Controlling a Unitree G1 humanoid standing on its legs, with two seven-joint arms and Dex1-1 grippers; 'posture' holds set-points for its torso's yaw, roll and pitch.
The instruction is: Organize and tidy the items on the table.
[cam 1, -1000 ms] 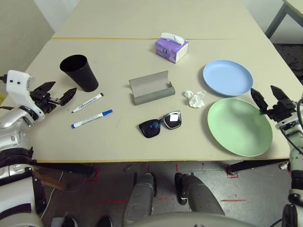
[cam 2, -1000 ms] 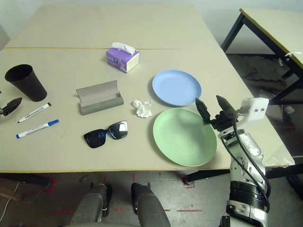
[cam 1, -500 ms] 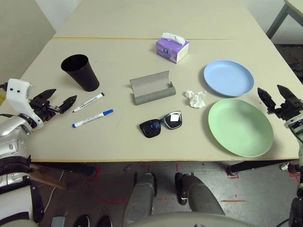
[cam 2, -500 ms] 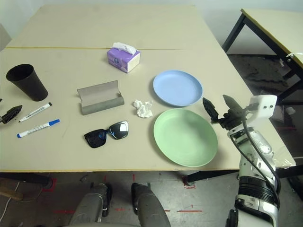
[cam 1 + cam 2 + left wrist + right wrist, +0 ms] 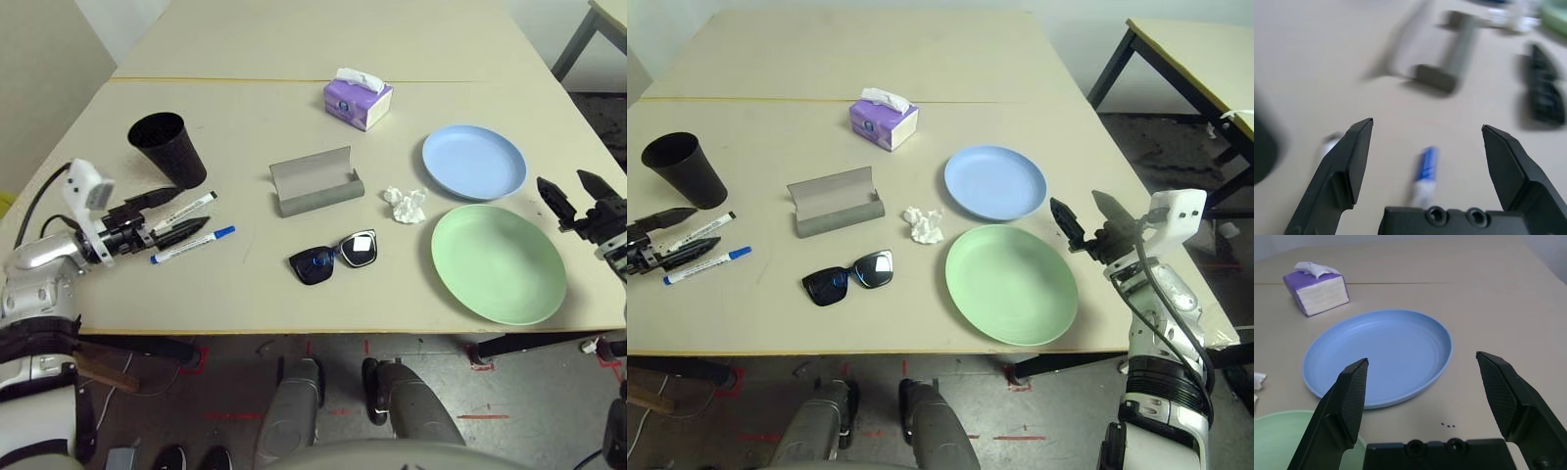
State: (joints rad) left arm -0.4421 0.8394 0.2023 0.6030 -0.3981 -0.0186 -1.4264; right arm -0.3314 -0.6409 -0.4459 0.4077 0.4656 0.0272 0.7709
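My left gripper (image 5: 192,210) stands open low over the two white markers at the table's left. The black-capped marker (image 5: 188,207) lies between its fingers, and the blue-capped marker (image 5: 1422,172) lies just beside them. The black cup (image 5: 167,148) stands upright just behind. At mid-table are the open grey glasses case (image 5: 314,183), the black sunglasses (image 5: 333,258) and the crumpled tissue (image 5: 404,204). On the right the light-blue plate (image 5: 1378,357) sits behind the green plate (image 5: 498,262). My right gripper (image 5: 1080,202) hangs open and empty to the right of both plates.
A purple tissue box (image 5: 358,98) stands at the back centre, just in front of the yellowish seam (image 5: 225,79). The table's front edge (image 5: 294,331) runs close to the sunglasses and the green plate. A second table (image 5: 1205,59) stands at the far right.
My left gripper has swung right, from beside the markers to over them. My right gripper has drawn back to the right, away from the green plate's rim.
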